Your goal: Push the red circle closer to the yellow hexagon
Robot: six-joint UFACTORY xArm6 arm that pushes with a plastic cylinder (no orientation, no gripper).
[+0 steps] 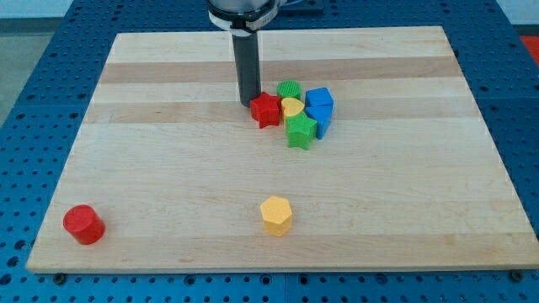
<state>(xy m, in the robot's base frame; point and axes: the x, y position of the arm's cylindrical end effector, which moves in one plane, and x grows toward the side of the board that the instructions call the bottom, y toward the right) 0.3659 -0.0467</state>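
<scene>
Camera view: the only view; whole wooden bench [168, 168] visible, lit evenly.

End effector: plain dark rod, no jaws, so nothing to open or hold; my tip [248, 103] rests on the bench in the upper middle, just at the view's left of the red star [266, 109], touching or nearly so; the overlap makes contact hard to call.

Cluster by the tip: red star, yellow heart [292, 107], green cylinder [289, 89], green star [301, 130], and two blue blocks [320, 107] packed together; the blue shapes are not cleanly readable.

Red circle: red circle [83, 224] sits alone near the bench's bottom-left corner, well apart from everything else.

Yellow hexagon: yellow hexagon [276, 215] sits bottom centre, well apart from the cluster above it and from the red circle to its left.

Key relation: the red circle lies far down and to the view's left of my tip; the hexagon lies to the view's right of the circle, very slightly higher.

Judgement, approach: the tip likely needs to travel past the circle to its far left side, then push toward the view's right.

Judgement, progress: push not begun; circle and hexagon well apart.

Risk: a tip path straight to the circle would strike it from the wrong side and drive it toward the bench edge.
</scene>
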